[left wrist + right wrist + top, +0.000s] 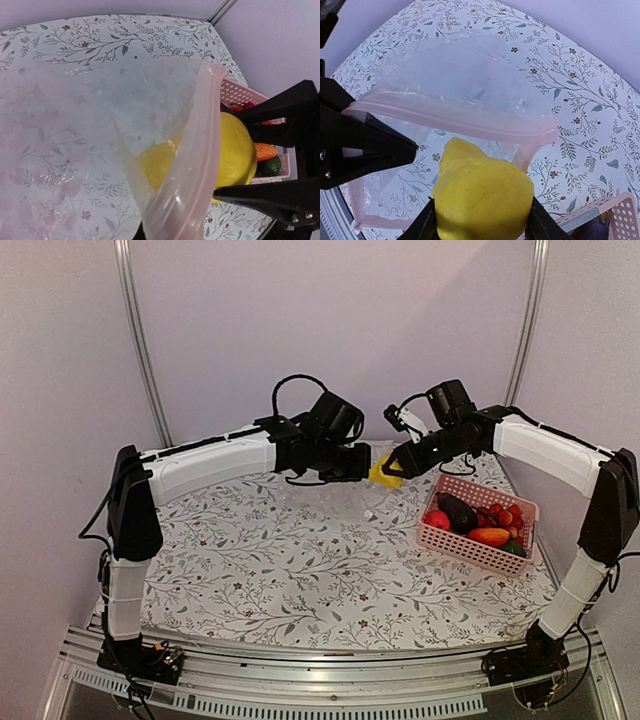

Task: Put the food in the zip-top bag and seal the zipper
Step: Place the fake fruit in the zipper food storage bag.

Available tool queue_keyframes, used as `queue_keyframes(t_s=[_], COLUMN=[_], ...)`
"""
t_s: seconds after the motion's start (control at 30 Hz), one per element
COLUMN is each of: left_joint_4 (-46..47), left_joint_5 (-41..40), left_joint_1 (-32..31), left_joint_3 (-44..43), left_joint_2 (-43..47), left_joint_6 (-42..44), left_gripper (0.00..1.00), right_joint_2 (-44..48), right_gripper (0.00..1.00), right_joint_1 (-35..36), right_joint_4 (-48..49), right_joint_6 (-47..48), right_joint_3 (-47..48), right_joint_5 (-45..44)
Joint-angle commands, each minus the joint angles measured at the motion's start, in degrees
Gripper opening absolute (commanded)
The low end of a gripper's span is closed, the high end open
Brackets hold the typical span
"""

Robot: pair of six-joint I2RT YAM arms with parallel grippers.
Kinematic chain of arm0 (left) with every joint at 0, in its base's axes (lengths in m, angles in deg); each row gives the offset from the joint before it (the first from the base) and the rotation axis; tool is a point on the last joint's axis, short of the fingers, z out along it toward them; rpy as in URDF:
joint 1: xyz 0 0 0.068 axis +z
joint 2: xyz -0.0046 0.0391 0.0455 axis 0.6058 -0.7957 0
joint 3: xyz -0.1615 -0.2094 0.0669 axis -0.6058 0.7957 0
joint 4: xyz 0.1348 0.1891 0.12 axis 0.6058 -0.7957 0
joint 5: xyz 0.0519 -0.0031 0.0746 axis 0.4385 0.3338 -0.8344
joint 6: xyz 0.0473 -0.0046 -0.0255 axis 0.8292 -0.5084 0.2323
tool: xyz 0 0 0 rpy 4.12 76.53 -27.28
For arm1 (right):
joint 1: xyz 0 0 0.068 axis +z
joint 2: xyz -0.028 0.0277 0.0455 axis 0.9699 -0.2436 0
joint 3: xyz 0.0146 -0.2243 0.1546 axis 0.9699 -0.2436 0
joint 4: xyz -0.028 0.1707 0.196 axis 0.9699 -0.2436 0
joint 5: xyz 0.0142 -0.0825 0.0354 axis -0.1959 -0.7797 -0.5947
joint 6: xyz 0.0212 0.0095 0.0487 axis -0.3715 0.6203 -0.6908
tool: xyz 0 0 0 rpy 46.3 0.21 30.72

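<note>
1. Two grippers are meeting over the far middle of the floral table (300, 580) in the top view; the left gripper (358, 462) is pinching fully closed on the mouth edge of the zip-top bag (335, 502), whose clear film is sagging onto the cloth just below; the right gripper (402, 460) is clamping the yellow lemon (384, 474), its jaws standing partly apart around the fruit, right at the left gripper's tip; the pink basket (470, 548) is sitting near the right edge, holding the eggplant (457, 510), red round fruits (505, 517), an orange-red piece (490, 536) and a green cucumber (515, 549).
2. From the left wrist, the bag's film is spreading across the left and middle; the zipper (200, 145) is curving from the upper middle down to the bottom edge, crossing in front of the lemon; the lemon's left part is showing through the film, its right part bulging out beyond the strip; the right gripper's black fingers (280, 107) are reaching in from the right, one above and one below the fruit.
3. From the right wrist, the lemon is filling the bottom middle, gripped on both sides; the bag's mouth is gaping just ahead, one pink lip stretching across above the fruit and the other running along the lower left; the left gripper's dark fingers are closing on the upper lip at its left end; the lemon is sitting at the opening between the two lips.
</note>
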Motion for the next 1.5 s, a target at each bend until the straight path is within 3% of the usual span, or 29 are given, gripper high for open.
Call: queue_keyframes(t_s=[0.0, 0.1, 0.3, 0.37, 0.43, 0.63, 0.77, 0.9, 1.0, 1.13, 1.47], left_joint_4=[1.6, 1.6, 1.5, 1.4, 1.3, -2.1, -16.5, -26.4, -34.4, -31.8, -29.9], left_joint_5=[2.2, 2.1, 0.2, -0.3, -0.2, -2.2, -11.9, -7.9, -14.0, -13.2, -14.2], left_joint_1=[-0.7, -0.7, -0.6, -0.4, 0.1, 1.8, 4.1, 4.4, 4.5, 4.8, 5.0], left_joint_3=[0.6, 0.7, 2.6, 3.4, 4.2, 4.1, -3.3, -13.4, -19.7, -17.6, -14.5], left_joint_2=[0.4, 0.6, 2.5, 2.8, 2.9, 4.3, 7.1, 2.7, -0.8, 1.1, 2.2], left_joint_6=[-1.3, -1.6, -1.1, -1.1, -1.3, 2.3, 10.6, 13.9, 13.8, 15.3, 15.6], left_gripper=[0.00, 0.00, 0.00, 0.00, 0.00, 0.00, 0.00, 0.00, 0.00, 0.00, 0.00], right_joint_2=[-1.4, -1.9, -3.1, -1.9, -0.1, 7.8, 12.7, 15.4, 14.0, 10.3, 1.6], right_gripper=[0.29, 0.33, 0.68, 0.85, 0.89, 0.89, 0.85, 0.70, 0.67, 0.64, 0.66], right_joint_1=[4.2, 4.8, 4.8, 4.7, 4.5, 0.6, -5.8, -14.3, -18.1, -18.5, -18.7], right_joint_4=[-1.1, -1.3, -2.4, -2.7, -2.9, -5.9, -7.9, -8.6, -10.4, -10.4, -6.9], right_joint_6=[0.8, 0.5, -0.2, 0.8, 2.2, 4.4, 6.7, 11.6, 12.4, 13.6, 13.4], right_joint_3=[3.6, 4.0, 3.9, 4.0, 3.9, 3.7, 0.4, -6.6, -8.1, -11.1, -12.2], right_joint_5=[-4.0, -2.7, -0.5, 1.1, 2.0, 8.8, 9.4, 11.1, 8.0, -2.3, -8.4])
